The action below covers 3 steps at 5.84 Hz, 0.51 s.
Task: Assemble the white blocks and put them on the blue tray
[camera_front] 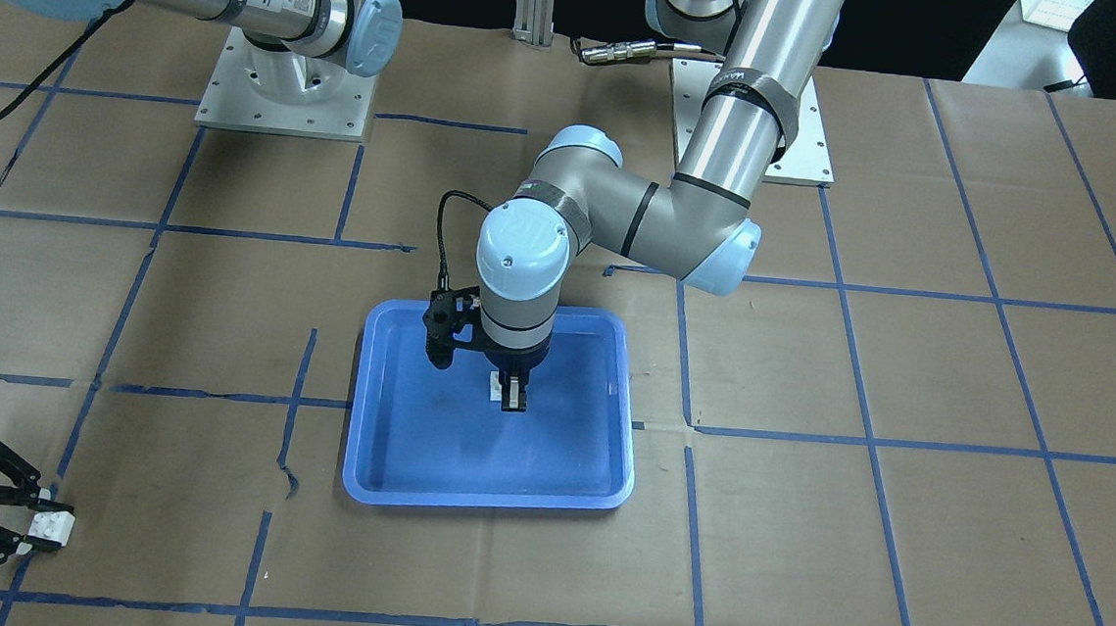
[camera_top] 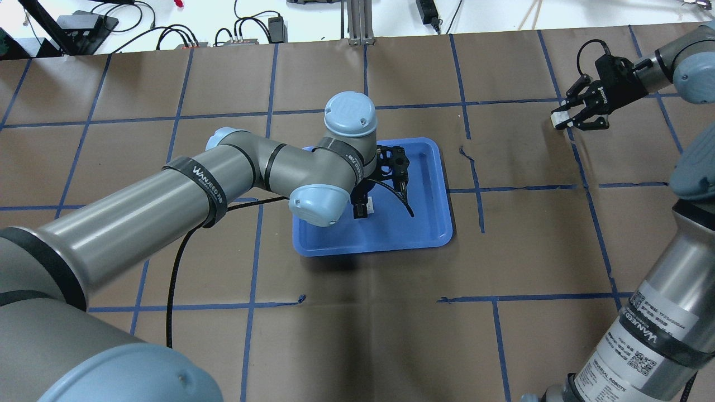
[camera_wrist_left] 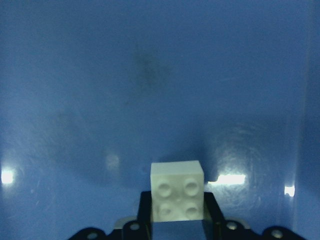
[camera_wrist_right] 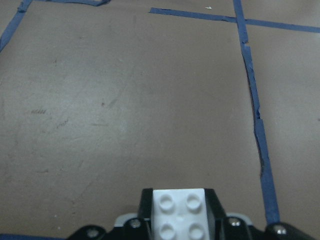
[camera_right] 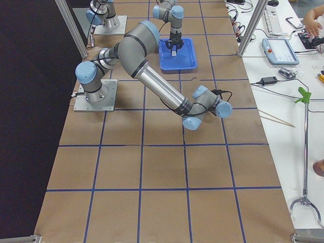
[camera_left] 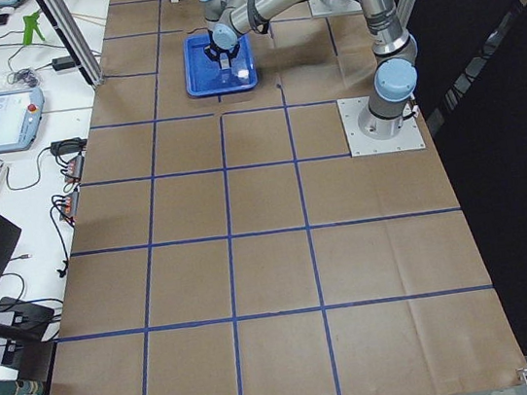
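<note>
Left fingers (camera_wrist_left: 145,202) hold first block (camera_wrist_left: 177,190) over blue tray (camera_front: 431,447); right fingers (camera_wrist_right: 146,202) hold second block (camera_wrist_right: 179,212).

Robotics lab, taped-grid paper-covered table (camera_top: 391,335), teach pendant (camera_left: 7,120), cables (camera_top: 167,37), bolted arm base (camera_left: 381,127)

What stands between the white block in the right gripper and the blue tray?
Nothing visible: only taped paper lies between that white block and the blue tray. The left gripper holds the other block over it.
</note>
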### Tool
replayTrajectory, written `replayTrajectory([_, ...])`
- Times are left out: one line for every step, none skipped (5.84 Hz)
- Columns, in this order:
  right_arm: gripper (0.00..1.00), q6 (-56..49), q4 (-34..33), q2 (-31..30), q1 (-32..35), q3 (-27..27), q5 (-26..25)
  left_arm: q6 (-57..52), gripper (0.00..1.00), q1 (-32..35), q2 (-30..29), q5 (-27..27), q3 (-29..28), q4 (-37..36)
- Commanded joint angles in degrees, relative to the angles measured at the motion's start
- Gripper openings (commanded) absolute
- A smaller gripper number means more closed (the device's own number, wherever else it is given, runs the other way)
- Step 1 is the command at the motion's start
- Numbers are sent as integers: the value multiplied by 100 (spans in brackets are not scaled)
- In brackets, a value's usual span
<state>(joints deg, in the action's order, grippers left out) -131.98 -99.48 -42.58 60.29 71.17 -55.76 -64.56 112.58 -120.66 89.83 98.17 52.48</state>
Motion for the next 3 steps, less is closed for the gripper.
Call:
replayTrajectory([22,57,25,-109,9,-94,-14,5,88,0,-1,17,1,-1])
replayTrajectory([22,171,156,-449,78,-104,-23,14,91,0,51,26,-34,34])
replayTrajectory([22,459,235,-705,166,-25,-14,266,91,-17,278,9,-182,322])
